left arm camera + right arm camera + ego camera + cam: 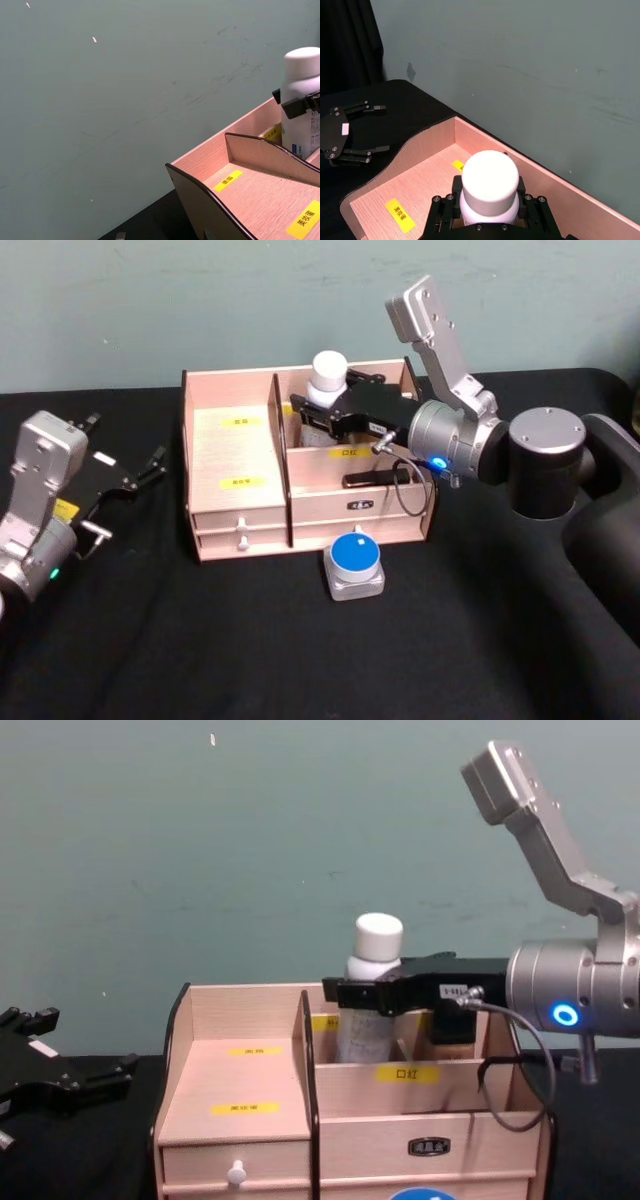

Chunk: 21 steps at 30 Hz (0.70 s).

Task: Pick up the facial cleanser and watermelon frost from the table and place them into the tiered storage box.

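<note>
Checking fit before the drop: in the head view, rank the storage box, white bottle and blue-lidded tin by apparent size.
1. Storage box, clearly largest.
2-3. Blue-lidded tin and white bottle: unsure, since the right tool hides the bottle's lower part and the tin sits nearer the camera.
Left tool rests at the table's left.

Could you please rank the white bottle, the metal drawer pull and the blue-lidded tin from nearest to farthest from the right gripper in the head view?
1. White bottle: held in the right gripper.
2. Metal drawer pull: on the box front, right side.
3. Blue-lidded tin: before the box.
</note>
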Available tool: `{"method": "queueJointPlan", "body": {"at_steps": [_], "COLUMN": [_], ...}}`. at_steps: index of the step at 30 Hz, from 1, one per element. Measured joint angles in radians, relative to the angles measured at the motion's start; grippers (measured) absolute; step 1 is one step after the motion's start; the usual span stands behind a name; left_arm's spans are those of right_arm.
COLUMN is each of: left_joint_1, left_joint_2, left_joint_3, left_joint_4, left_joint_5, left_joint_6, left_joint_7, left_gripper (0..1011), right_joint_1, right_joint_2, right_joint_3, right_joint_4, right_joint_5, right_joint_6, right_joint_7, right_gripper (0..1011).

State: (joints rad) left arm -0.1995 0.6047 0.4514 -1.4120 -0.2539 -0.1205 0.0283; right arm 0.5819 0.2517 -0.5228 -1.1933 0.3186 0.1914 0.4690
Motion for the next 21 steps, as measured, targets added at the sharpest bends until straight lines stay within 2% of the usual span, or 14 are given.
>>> {"method": "queueJointPlan", "body": {"at_steps": [21], "left_joint_1": [0.000], "left_joint_2": [0.000], "left_joint_3": [0.000], "left_joint_4": [0.000], "left_joint_5": [0.000], "left_joint_6": [0.000], "left_joint_7": [0.000], "left_gripper": [1010], "right_joint_1": [0.004], "right_joint_2": [-0.012], "right_joint_3": [-0.005], "right_joint_4": [0.033], "right_joint_5": [-0.012], "right_joint_6": [0.002], "right_joint_7": [0.000], "right_gripper": [602]}}
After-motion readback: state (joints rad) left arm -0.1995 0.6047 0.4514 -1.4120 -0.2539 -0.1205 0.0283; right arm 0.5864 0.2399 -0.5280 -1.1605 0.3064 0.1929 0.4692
